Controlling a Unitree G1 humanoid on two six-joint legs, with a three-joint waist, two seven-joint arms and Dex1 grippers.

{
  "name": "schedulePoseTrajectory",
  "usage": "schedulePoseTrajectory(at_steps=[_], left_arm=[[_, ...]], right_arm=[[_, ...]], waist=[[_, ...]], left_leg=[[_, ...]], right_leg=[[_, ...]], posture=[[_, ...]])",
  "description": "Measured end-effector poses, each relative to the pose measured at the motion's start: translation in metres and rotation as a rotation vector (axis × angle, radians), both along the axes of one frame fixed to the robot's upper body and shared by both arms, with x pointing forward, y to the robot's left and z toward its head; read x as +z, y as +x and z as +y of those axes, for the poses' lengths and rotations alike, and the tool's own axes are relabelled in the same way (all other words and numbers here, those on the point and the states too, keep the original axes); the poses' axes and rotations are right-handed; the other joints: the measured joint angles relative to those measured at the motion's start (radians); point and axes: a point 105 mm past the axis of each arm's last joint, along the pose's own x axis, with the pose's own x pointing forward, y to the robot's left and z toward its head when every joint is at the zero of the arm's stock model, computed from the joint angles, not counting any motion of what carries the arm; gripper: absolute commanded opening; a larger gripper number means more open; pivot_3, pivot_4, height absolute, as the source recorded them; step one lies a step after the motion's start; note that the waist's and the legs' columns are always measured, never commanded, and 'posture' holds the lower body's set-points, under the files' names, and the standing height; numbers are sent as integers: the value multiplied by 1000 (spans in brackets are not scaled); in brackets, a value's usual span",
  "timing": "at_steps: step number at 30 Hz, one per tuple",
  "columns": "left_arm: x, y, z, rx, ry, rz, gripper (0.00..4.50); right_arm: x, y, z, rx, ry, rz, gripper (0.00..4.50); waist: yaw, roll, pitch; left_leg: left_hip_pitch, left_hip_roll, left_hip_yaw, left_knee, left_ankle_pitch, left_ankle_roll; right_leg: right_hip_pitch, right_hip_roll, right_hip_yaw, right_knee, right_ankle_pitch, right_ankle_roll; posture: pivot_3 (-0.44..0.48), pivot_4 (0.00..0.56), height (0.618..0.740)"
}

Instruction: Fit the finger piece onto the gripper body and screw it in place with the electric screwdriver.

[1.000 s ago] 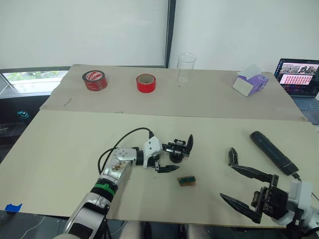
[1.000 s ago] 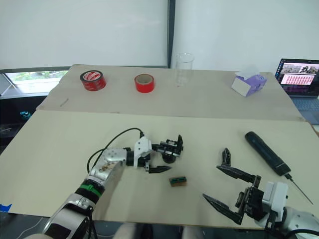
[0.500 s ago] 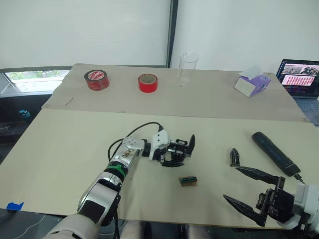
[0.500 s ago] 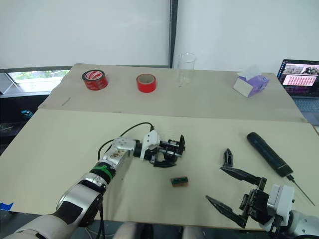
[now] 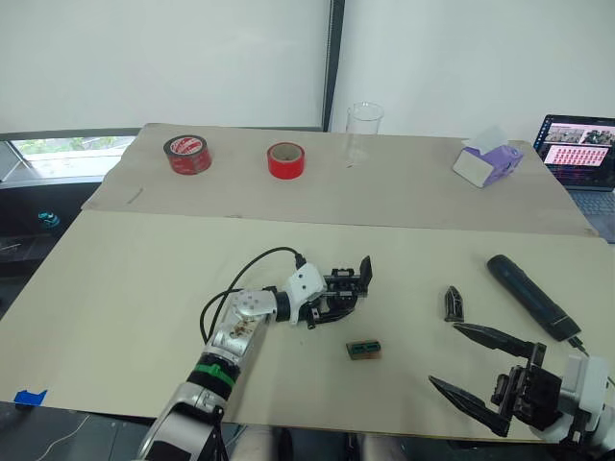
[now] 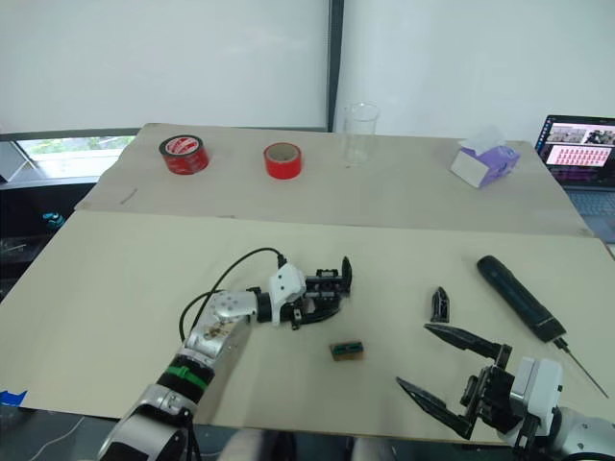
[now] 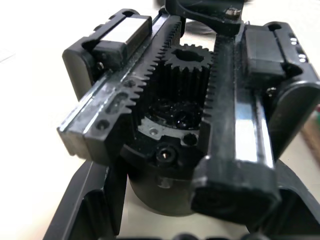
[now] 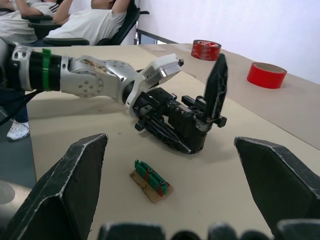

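The gripper body (image 5: 348,286) sits mid-table, its upright pointed finger (image 8: 215,86) rising at one end. My left gripper (image 5: 330,306) is shut on its round base; the left wrist view shows the body's rack and gear (image 7: 186,60) close up between my fingers (image 7: 84,206). The small black finger piece (image 5: 452,304) lies on the table to the right. Further right lies the electric screwdriver (image 5: 527,295), its thin bit toward the near edge. My right gripper (image 5: 482,370) hovers open near the front edge, just short of the finger piece, holding nothing.
A small green-brown block (image 5: 363,350) lies just in front of the gripper body. On the far table stand two red tape rolls (image 5: 184,154) (image 5: 285,160), a clear beaker (image 5: 362,133), a purple tissue box (image 5: 487,161) and a laptop (image 5: 578,150). Seated people (image 8: 95,22) show behind the left arm.
My left gripper, open beside the gripper body a second ago, has closed around its base. The left forearm has swung. The right gripper has drawn back slightly toward the near edge.
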Motion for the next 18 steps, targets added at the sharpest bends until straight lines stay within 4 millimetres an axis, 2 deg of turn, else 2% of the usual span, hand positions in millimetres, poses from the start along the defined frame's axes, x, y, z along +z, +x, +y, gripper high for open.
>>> schedulePoseTrajectory(at_steps=[8,10,11,12,13,18], left_arm=[[-1,-11,-8,124,-16,36,2349],[-1,-13,-8,133,-19,49,3390],[-2,-14,-8,130,-15,57,3700],[-2,-14,-7,123,-12,61,4237],[-2,-15,-5,115,-9,64,4434],[-2,-12,6,37,34,68,4434]], right_arm=[[-3,-1,-2,32,-17,14,4500],[-4,-1,-3,36,-17,18,4500],[-4,-1,-3,39,-17,18,4500],[-4,-2,-3,40,-17,18,4500],[-4,-2,-3,41,-16,19,4500],[-4,-2,-3,42,-14,17,4500]], waist=[[4,0,0],[4,1,0],[3,1,0],[3,1,0],[1,1,-1],[-4,1,-1]], left_leg=[[0,0,0,0,0,1],[0,0,0,0,0,1],[0,0,0,0,0,0],[0,0,0,0,0,0],[1,0,0,0,0,0],[1,0,0,0,0,0]], right_leg=[[0,0,0,0,-1,-1],[0,0,0,0,-1,-1],[0,0,0,0,-1,-1],[0,0,0,0,-1,-1],[0,0,0,0,-1,-2],[0,0,0,1,-2,-3]], posture=[[0,150,740],[0,150,740],[0,150,740],[0,150,740],[0,150,740],[0,150,740]])
